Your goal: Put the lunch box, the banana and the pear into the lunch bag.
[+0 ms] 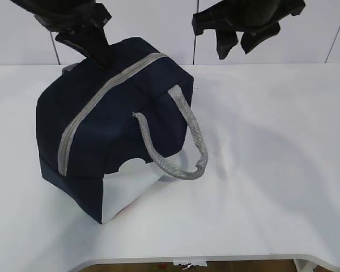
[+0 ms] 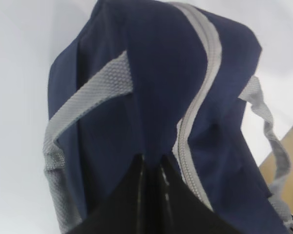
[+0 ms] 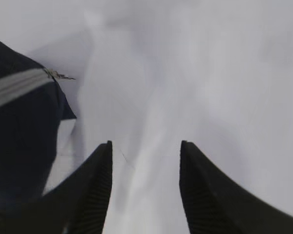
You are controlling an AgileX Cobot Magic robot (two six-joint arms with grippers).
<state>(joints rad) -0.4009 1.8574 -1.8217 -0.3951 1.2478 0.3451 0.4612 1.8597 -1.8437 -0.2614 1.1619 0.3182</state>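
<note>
The navy lunch bag stands left of centre on the white table, and its grey zipper runs closed along the top. My left gripper is at the bag's far top end. In the left wrist view the left gripper is shut, pinching a fold of the bag's navy fabric beside the zipper. My right gripper hangs open and empty above the table, to the right of the bag. In the right wrist view the right gripper shows only bare table between its jaws. The lunch box, banana and pear are hidden or out of view.
A grey webbing handle loops out from the bag's near side toward the right. The white table stretches right of the bag, and its front edge is near the bottom. A white wall stands behind.
</note>
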